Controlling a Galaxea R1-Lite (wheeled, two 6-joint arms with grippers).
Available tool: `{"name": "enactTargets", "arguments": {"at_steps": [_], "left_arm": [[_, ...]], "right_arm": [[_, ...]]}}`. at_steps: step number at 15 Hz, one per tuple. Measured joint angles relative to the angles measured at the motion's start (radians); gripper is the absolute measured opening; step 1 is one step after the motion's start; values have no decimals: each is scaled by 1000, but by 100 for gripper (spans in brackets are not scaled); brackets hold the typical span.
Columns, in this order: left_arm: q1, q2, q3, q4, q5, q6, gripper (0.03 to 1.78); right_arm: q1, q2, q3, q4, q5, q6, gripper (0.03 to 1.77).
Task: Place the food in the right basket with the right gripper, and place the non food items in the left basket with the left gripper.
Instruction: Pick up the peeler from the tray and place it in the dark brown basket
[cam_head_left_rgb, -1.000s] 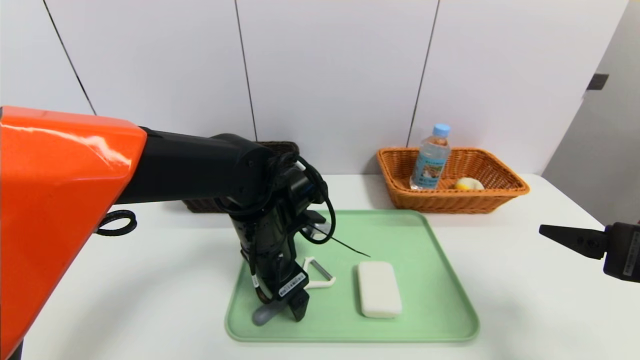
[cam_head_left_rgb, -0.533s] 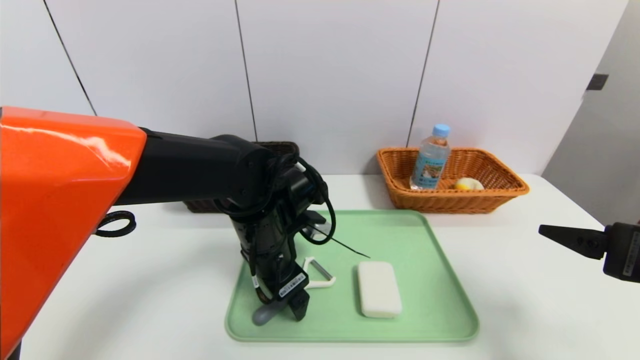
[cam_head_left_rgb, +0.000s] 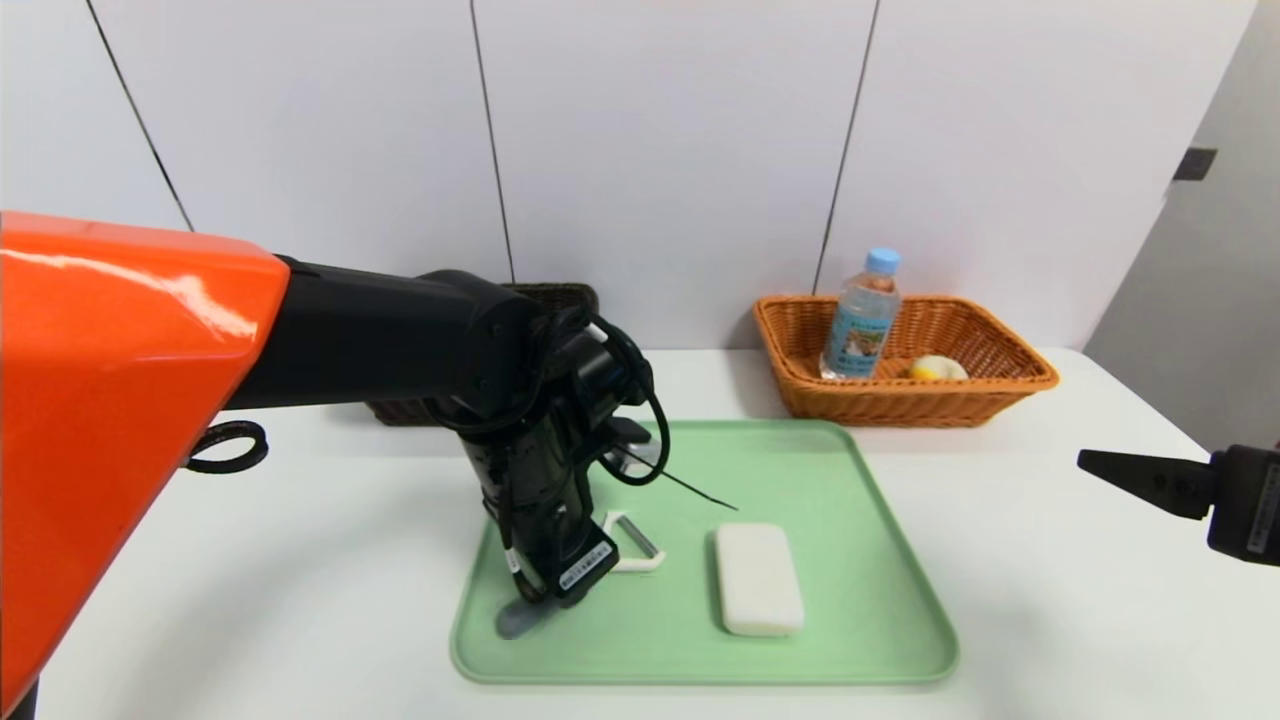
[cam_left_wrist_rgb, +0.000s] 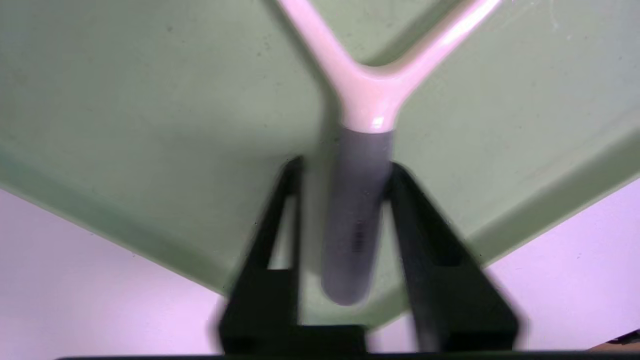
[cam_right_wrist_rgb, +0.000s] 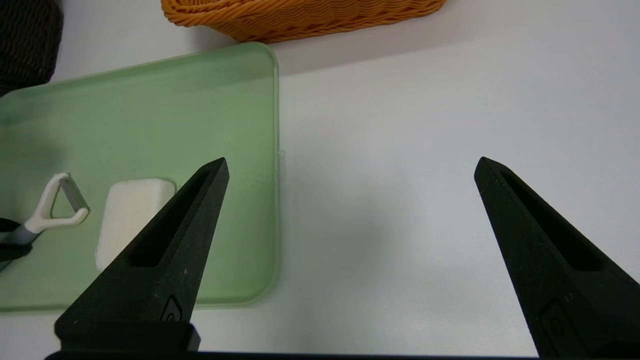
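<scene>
Peeler (cam_left_wrist_rgb: 367, 95) handle, a grey rounded rod, is being closed on, but not yet gripped, by the two black fingers (cam_left_wrist_rgb: 280, 220) of the left gripper (cam_left_wrist_rgb: 345, 180), which is pointing steeply down at the near left corner of the pale green tray (cam_head_left_rgb: 850, 610); the white forked head of the tool, with its thin blade across the open end, is being shown just beside the wrist in the head view, lying over the tray floor; the handle is not yet being lifted clear of the tray. White rounded rectangular bar (cam_head_left_rgb: 758, 578), matte and slightly cushion-shaped, is being left flat on the tray near the peeler but apart from it. Right basket (cam_head_left_rgb: 985, 395), orange-tan woven wicker with flared sides, is being kept at the far right of the white table (cam_head_left_rgb: 1050, 560); a small clear water bottle (cam_head_left_rgb: 860, 318) with a light-blue cap and blue label is being held upright inside it, and a small round beige bun (cam_head_left_rgb: 938, 368) is being seen beside the bottle. Left basket (cam_head_left_rgb: 560, 295), dark brown and almost black, is being largely hidden behind the orange-shelled left arm. Right gripper (cam_right_wrist_rgb: 350, 167) is being held above bare table at the right of the tray, its pointed claws being spread wide with nothing between them.
</scene>
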Motion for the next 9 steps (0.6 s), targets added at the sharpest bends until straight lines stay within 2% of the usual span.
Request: {"name": "enactTargets", "arguments": {"at_steps": [1,9], "left_arm": [[0,0,0,0,-3,-1,26],[-1,-30,-31,5,-30,-2,26]], "right_arm": [[0,0,0,0,-1,0,170],[-1,-1,-3,0,0,0,170]]}}
